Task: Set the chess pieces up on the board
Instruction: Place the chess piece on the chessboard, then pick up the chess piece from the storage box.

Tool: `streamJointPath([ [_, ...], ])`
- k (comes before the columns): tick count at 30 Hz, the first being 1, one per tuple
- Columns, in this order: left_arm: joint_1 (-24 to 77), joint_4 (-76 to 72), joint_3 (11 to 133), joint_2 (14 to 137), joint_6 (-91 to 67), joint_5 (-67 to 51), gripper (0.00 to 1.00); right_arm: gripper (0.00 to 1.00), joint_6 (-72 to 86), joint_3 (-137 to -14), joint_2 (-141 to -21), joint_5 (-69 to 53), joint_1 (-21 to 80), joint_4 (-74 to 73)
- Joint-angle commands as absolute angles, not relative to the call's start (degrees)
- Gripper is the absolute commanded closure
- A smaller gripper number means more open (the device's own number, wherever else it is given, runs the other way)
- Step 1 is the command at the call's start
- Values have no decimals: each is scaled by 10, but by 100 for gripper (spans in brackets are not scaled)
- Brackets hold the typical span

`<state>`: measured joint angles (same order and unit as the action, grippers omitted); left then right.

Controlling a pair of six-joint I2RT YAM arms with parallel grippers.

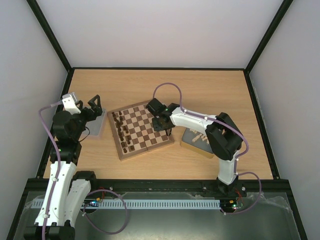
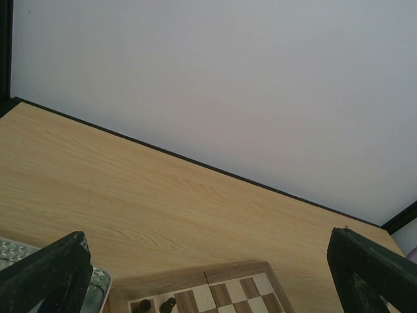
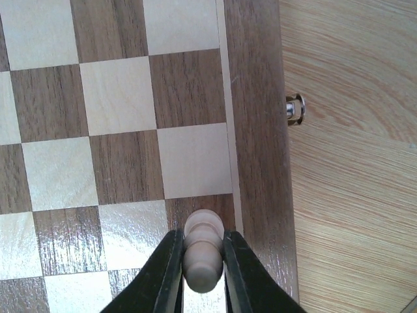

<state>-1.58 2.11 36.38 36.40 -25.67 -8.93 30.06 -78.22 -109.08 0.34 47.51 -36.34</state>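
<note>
Right wrist: right gripper (image 3: 202,255) clamped on pale cream wooden pawn (image 3: 201,242) above checkered wooden chessboard (image 3: 255,130); left gripper (image 2: 212,270) jaws apart.

Board (image 3: 257,130): varnished wood, slight sheen. Pawn (image 3: 202,257): pale wood, smooth. Table (image 3: 352,163): matt wood grain. Clasp (image 3: 294,109): shiny metal. Tin (image 2: 13,250): textured metal.

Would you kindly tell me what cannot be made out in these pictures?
1. The pale cream wooden chess piece: sides partly hidden by the right fingers, right wrist view.
2. The dark brown wooden chess pieces: too small to identify, top view.
3. The checkered wooden board: cut off by the bottom edge, left wrist view.
</note>
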Motion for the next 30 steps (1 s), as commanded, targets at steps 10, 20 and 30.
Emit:
streamJointPath([
  [10, -19, 14, 373, 360, -251, -85, 0, 60, 340, -768, -988, 78, 478, -344],
  [20, -18, 17, 373, 358, -251, -88, 0, 60, 443, -592, -798, 189, 375, -298],
  [30, -18, 14, 373, 359, -252, -91, 0, 78, 416, -487, -794, 57, 279, -261],
])
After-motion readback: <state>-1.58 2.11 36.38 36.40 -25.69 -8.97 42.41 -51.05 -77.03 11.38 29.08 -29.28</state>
